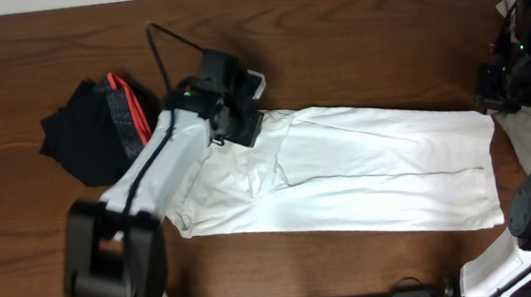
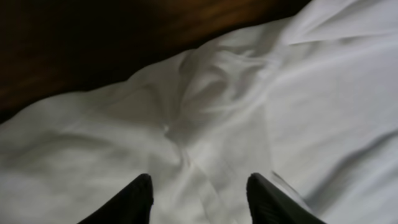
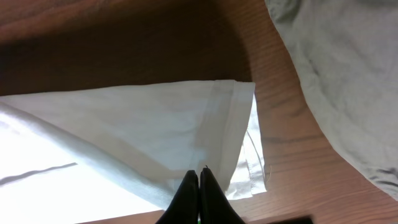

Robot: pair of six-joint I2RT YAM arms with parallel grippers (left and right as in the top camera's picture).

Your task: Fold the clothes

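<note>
Two grippers sit at the white T-shirt (image 1: 366,167), which lies spread flat on the table (image 1: 331,23). The left gripper (image 2: 199,186), fingers apart, hovers over its ten o'clock corner. The right gripper (image 3: 199,177), fingers together, sits at the two o'clock hem; any pinched cloth is hidden. The khaki garment (image 3: 348,74) at three o'clock is cut off.

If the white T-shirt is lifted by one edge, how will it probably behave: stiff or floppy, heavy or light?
Probably floppy: the white T-shirt lies flat with wrinkles and folded layers, so a lifted edge would likely drape and sag. It looks thin, so likely light. Pushed on the wooden table, it would probably bunch rather than slide whole.
</note>
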